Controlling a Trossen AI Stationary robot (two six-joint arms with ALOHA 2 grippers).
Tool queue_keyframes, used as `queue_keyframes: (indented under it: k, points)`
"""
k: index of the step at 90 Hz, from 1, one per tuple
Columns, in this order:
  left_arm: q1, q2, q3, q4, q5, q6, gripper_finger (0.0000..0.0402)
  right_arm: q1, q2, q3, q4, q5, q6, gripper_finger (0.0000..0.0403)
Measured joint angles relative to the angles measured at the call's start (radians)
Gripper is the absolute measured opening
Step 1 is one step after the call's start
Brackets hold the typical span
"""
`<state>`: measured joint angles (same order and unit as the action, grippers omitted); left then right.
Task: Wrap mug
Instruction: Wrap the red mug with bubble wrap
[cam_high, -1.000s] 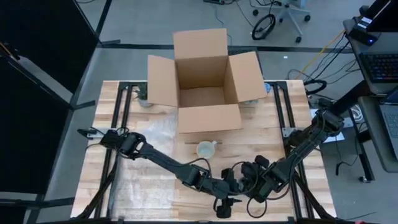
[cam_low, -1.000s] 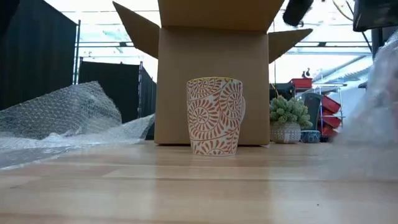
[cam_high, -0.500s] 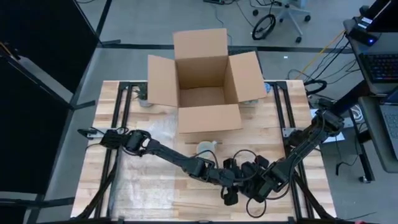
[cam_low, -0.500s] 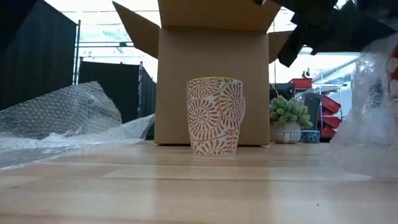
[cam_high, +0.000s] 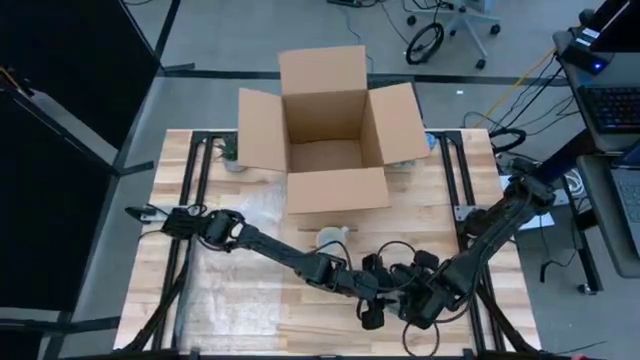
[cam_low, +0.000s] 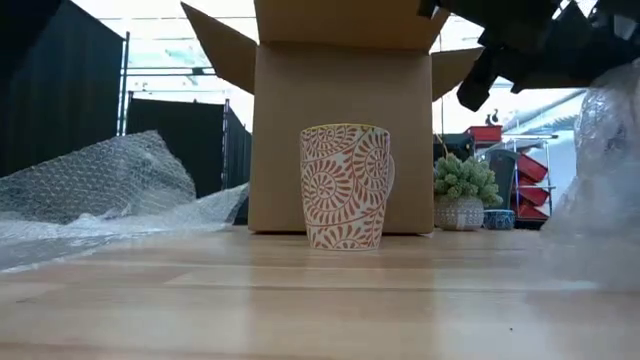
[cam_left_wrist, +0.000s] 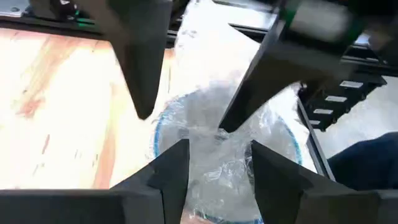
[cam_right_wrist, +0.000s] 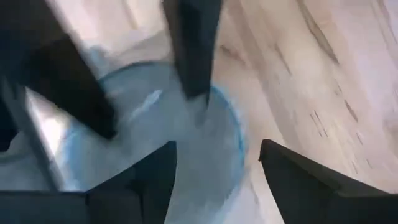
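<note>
The mug (cam_low: 346, 186), cream with swirling orange patterning, is standing upright on the worktop (cam_low: 300, 300) just before the box (cam_low: 340, 140). Both pincers, left (cam_left_wrist: 214, 134) and right (cam_right_wrist: 214, 149), are hanging open over clear wrap (cam_left_wrist: 224, 143) nearby.

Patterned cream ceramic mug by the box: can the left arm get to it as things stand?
Probably not yet. The left gripper sits near the table's front edge, facing the right gripper over clear bubble wrap. The patterned cream ceramic mug stands uncovered before the brown cardboard box, nothing blocking it.
</note>
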<state>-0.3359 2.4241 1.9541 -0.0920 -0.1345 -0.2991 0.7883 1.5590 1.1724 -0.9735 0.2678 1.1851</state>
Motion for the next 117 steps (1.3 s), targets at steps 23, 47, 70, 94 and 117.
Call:
queue_keyframes:
  k: [23,47,70,94,117]
  points:
    - [0.001,0.0,-0.002,-0.006,0.004,0.001,0.0145,0.007,-0.002,0.108,-0.132,0.015,0.053,0.0217]
    - [-0.003,0.021,-0.013,-0.048,0.029,-0.002,0.0145,0.056,-0.001,0.099,-0.191,0.091,0.179,0.0217]
    - [-0.001,0.012,-0.008,-0.02,0.022,-0.002,0.0145,0.08,-0.002,0.031,-0.126,0.12,0.19,0.0217]
    - [-0.001,0.011,-0.006,-0.008,0.018,0.001,0.0145,0.084,-0.002,0.165,-0.184,0.072,0.029,0.0217]
    - [0.0,0.011,-0.006,-0.01,0.014,0.0,0.0145,0.207,0.005,0.223,-0.207,-0.063,0.154,0.0217]
